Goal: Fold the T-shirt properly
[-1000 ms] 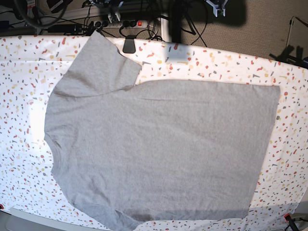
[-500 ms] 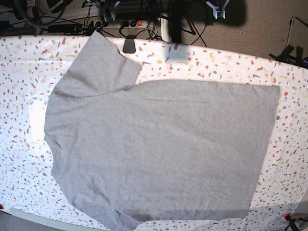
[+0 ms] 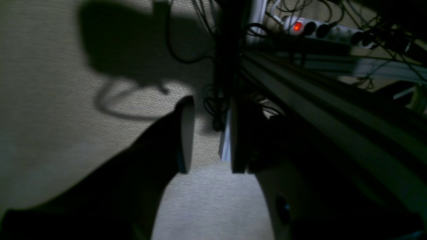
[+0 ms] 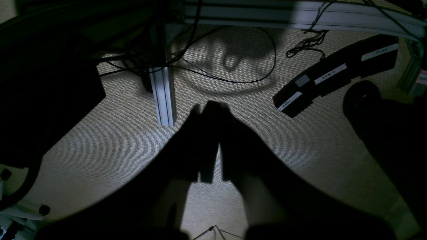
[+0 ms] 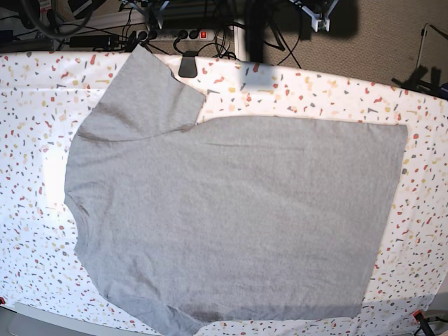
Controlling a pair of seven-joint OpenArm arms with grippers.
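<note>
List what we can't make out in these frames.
- T-shirt: base view's bottom edge cuts off the lower sleeve; the underside is hidden, so any print is unknown.
- Both wrist views: only floor and cables, no shirt or table.
- Left claw and right claw: dark silhouettes, no detail.

T-shirt [image 5: 231,217] lower sleeve cut off at base view's bottom edge

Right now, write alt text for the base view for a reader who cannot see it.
A large grey T-shirt lies spread flat, plain side up, on a white speckled table; one sleeve points to the far left corner and the straight hem runs down the right side. Beyond the table's far edge are cables and a power strip on the floor.
</note>
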